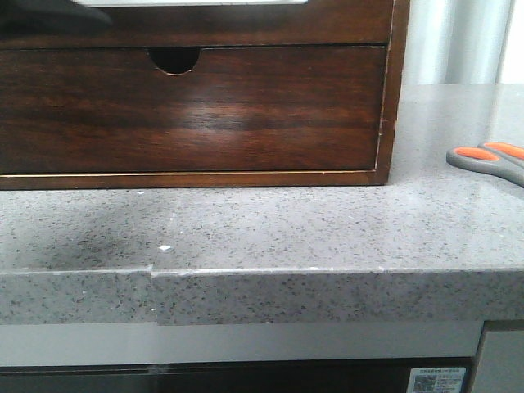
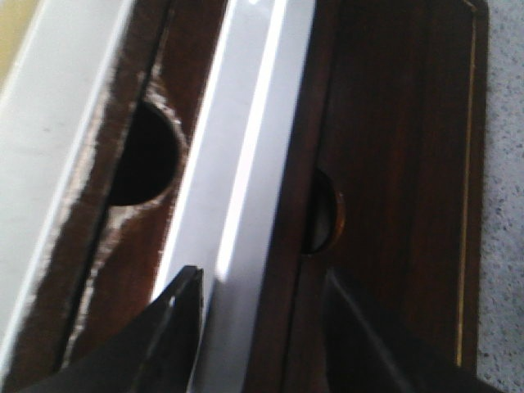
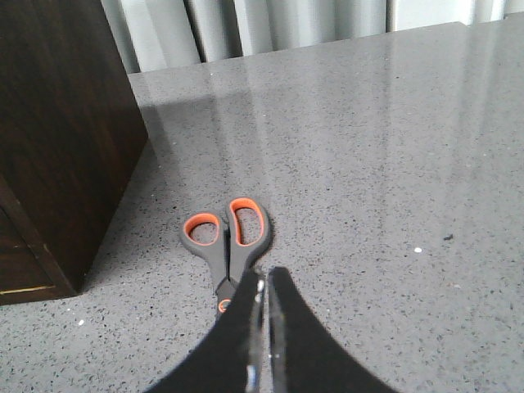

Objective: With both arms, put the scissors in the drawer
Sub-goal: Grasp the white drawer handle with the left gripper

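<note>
The scissors (image 1: pixel 490 159), with grey handles lined orange, lie on the counter at the far right edge of the front view. In the right wrist view their handles (image 3: pixel 227 233) point away from my right gripper (image 3: pixel 264 280). That gripper is shut and empty above the scissors, whose blades are hidden behind the fingers. The drawer (image 1: pixel 246 24) is the top dark brown front, its pale cutout cropped by the frame's top edge. In the left wrist view my left gripper (image 2: pixel 262 282) is open and empty, close in front of the pale band (image 2: pixel 246 147). Only my left gripper shows in the front view.
A like dark drawer with a half-round notch (image 1: pixel 173 59) sits closed below the top one, in the same wooden cabinet (image 1: pixel 391 98). The cabinet's side (image 3: pixel 57 139) stands close beside the scissors. The grey speckled counter (image 1: pixel 262 221) has a front edge (image 1: pixel 262 274).
</note>
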Robot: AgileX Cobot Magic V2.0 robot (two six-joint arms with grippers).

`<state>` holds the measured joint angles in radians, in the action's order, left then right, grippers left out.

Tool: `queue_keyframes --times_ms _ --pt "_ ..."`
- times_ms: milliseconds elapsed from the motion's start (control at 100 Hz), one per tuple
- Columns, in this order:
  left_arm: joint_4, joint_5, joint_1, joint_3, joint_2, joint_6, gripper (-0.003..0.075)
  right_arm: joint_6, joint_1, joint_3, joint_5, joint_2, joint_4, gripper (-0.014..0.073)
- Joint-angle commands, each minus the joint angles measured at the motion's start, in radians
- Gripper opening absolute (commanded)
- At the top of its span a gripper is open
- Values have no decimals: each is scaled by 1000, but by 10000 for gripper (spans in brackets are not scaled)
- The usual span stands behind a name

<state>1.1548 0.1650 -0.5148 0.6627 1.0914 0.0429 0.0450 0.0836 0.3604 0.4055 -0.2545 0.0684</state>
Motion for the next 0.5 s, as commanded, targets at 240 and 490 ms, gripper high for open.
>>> queue_keyframes --times_ms 240,490 --pt "-9 6 -9 37 1 -2 -22 -2 -2 31 -81 -17 -2 -48" --pt "-9 6 -9 37 -1 -2 -22 -2 -2 31 -79 -17 -2 -48"
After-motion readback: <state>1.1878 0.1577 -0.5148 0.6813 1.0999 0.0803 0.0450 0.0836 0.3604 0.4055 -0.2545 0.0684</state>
